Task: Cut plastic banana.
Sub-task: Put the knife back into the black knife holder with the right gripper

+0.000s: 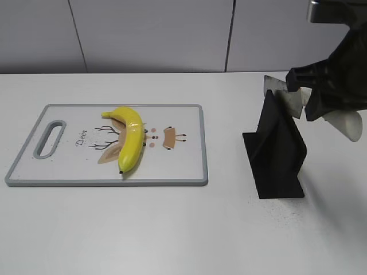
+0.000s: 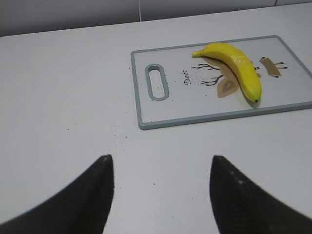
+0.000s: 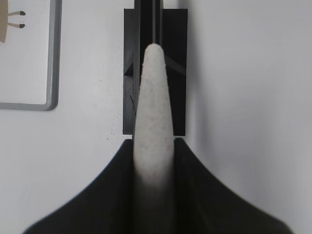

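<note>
The plastic banana [image 1: 131, 137] is glossy yellow and curved and lies on the white cutting board [image 1: 57, 166] with a grey rim. It also shows in the left wrist view [image 2: 241, 68], on the board [image 2: 141, 97]. My right gripper [image 1: 309, 94] is shut on the pale handle [image 3: 153, 97] of a knife [image 1: 347, 123]. The knife's blade end [image 1: 274, 85] sits at the top of a black knife stand [image 1: 275, 152]. In the right wrist view the right gripper [image 3: 153, 144] clamps the handle over the stand [image 3: 178, 48]. My left gripper [image 2: 162, 158] is open and empty over bare table, in front of the board's handle end.
The board's slot handle [image 1: 50, 137] is at its left end. A corner of the board [image 3: 48, 97] shows left of the stand in the right wrist view. A grey wall runs behind the white table [image 1: 172, 229].
</note>
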Controlling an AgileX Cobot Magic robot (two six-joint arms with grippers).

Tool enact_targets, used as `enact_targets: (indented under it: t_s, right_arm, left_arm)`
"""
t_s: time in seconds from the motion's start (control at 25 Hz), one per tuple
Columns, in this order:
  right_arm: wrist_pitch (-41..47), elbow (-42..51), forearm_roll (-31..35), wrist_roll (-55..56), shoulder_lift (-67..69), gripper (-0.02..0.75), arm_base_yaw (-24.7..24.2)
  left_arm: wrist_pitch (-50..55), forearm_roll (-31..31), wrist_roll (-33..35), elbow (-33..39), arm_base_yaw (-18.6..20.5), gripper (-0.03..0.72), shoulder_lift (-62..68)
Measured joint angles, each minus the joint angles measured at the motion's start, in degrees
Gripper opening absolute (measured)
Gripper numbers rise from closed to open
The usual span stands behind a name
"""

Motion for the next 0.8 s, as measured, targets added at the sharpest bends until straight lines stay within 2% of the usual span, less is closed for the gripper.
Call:
enact_targets:
  t_s: [0.8]
  right_arm:
    - [3.3,0.0,2.1,-0.7,8.7,0.160,0.0]
  left_arm:
    - [0.0,0.0,0.0,0.0,0.0,0.574,0.0]
